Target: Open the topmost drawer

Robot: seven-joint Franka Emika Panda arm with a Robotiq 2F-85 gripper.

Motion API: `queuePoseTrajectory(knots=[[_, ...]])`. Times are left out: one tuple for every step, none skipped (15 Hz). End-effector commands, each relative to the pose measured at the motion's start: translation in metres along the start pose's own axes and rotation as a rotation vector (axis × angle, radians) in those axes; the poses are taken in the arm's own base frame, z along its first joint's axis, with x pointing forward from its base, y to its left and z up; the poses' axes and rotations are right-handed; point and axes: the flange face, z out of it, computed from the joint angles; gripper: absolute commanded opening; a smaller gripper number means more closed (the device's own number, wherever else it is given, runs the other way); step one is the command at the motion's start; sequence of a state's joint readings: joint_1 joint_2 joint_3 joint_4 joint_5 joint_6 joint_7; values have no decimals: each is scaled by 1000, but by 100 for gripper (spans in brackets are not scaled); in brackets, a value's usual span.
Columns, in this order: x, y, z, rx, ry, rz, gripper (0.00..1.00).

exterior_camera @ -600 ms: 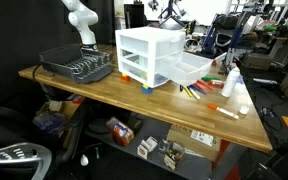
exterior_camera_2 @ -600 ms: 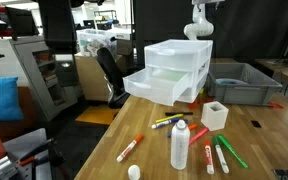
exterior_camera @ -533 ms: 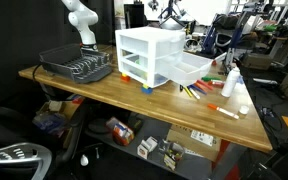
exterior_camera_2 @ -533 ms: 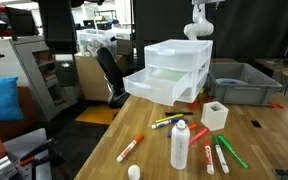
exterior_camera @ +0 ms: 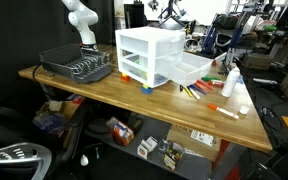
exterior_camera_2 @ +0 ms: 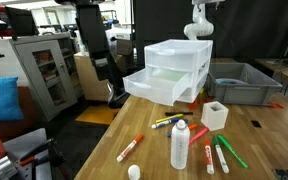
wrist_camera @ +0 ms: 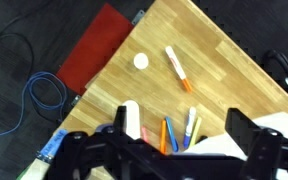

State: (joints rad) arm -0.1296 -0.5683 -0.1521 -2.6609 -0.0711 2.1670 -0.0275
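Observation:
The white-framed drawer unit (exterior_camera: 144, 58) stands on the wooden table and also shows in an exterior view (exterior_camera_2: 179, 70). The topmost drawer (exterior_camera_2: 169, 57) sits pushed in, flush with the frame; it also shows in an exterior view (exterior_camera: 144, 42). A drawer below it (exterior_camera_2: 152, 88) is pulled out toward the markers. In the wrist view my gripper (wrist_camera: 184, 130) hangs high above the table, open and empty, its dark fingers wide apart. It is above coloured markers (wrist_camera: 169, 132) and a corner of the pulled-out drawer (wrist_camera: 234, 150). It touches nothing.
Loose markers (exterior_camera_2: 219, 155), a white bottle (exterior_camera_2: 180, 145), a small white cube (exterior_camera_2: 215, 114) and a white cap (wrist_camera: 140, 61) lie before the drawers. A grey dish rack (exterior_camera: 76, 66) stands behind. A white arm (exterior_camera_2: 198, 20) stands at the back. The table edge (wrist_camera: 104, 95) drops to a red mat.
The drawers and table things have not moved. In an exterior view a tall dark shape at the upper left has shifted to the right.

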Motion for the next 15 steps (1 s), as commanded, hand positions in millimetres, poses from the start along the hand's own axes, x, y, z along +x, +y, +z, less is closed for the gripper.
queuePoseTrajectory(knots=[[31,3,13,149,115,76,100],[41,4,16,192,151,109,100],[51,4,20,238,184,140,100],[60,3,22,289,214,165,100],[69,-4,22,349,232,168,100],[54,-1,20,279,208,159,100],[61,-5,21,312,218,163,100],[66,-7,23,326,221,167,100],[67,-7,23,329,220,169,100],[67,-7,22,331,222,172,100],[67,-6,22,332,223,174,100],[67,-5,22,332,223,175,100],[67,-5,22,333,223,175,100],[71,-8,24,372,248,190,100],[75,-13,26,420,269,203,100]])
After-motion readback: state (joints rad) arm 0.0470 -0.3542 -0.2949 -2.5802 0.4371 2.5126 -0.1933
